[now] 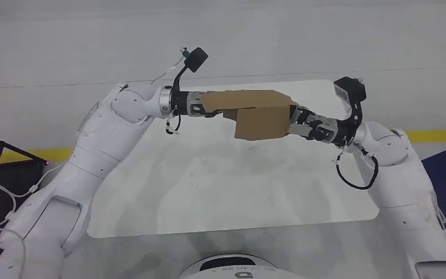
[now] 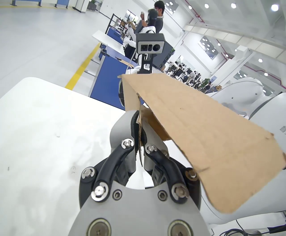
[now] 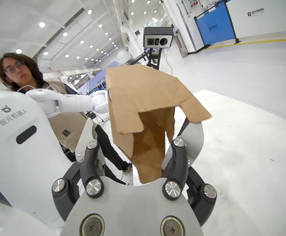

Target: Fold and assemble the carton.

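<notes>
Pinching a thin flap edge, the left gripper point(image 2: 139, 129) has its fingers closed on the cardboard carton point(image 2: 201, 125) above the far left part of the table point(image 1: 209, 188). The right gripper point(image 3: 140, 127) sits above the far right part of the table. Its fingers are spread wide and straddle the carton's other end: one finger point(image 3: 190, 134) lies against a panel, while the other stands apart from the board.

The carton point(image 1: 254, 111) hangs clear above the far half of the table, spanning the gap between the two grippers. It looks partly opened into a sleeve, with its end flaps loose and unfolded.

The step in hand is probably squaring the sleeve and turning in an end flap. To do it well, the left pinch should stay firm and steady as the anchor. The right fingers should push on a crease line, not mid-panel, so that the board bends where it is scored rather than buckling. A hard pull could tear the thin pinched edge.

The carton's visible faces are plain brown, with no label. Far beyond the table, a blue partition point(image 3: 214, 24) and a white wall sign point(image 3: 255, 12) carry print.
</notes>
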You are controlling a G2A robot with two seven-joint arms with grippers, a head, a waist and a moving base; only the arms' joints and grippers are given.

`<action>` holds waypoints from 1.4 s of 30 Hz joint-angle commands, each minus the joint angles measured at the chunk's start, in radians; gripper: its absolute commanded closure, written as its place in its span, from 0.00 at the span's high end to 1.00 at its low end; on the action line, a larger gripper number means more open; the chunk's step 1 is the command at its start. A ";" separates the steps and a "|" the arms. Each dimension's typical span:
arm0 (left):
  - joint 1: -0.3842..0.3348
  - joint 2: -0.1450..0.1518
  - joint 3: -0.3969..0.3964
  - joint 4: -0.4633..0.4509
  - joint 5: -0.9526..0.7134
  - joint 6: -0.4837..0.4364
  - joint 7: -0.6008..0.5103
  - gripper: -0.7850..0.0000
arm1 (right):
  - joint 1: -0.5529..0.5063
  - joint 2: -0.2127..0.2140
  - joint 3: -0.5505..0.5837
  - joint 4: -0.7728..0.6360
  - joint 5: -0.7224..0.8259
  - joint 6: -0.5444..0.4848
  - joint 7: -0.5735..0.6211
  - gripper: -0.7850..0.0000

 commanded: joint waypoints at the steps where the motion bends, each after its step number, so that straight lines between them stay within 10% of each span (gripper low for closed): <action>1: -0.008 0.000 0.011 0.006 -0.004 -0.003 0.003 0.00 | 0.008 0.004 -0.010 0.002 0.037 0.006 0.006 0.58; 11: -0.039 0.006 0.042 0.056 -0.006 -0.024 0.024 0.00 | 0.023 0.026 -0.033 0.021 0.076 0.004 0.004 0.31; 42: -0.046 -0.007 0.029 0.102 0.080 0.006 0.070 0.00 | 0.039 0.051 -0.125 0.001 0.098 -0.017 -0.018 0.35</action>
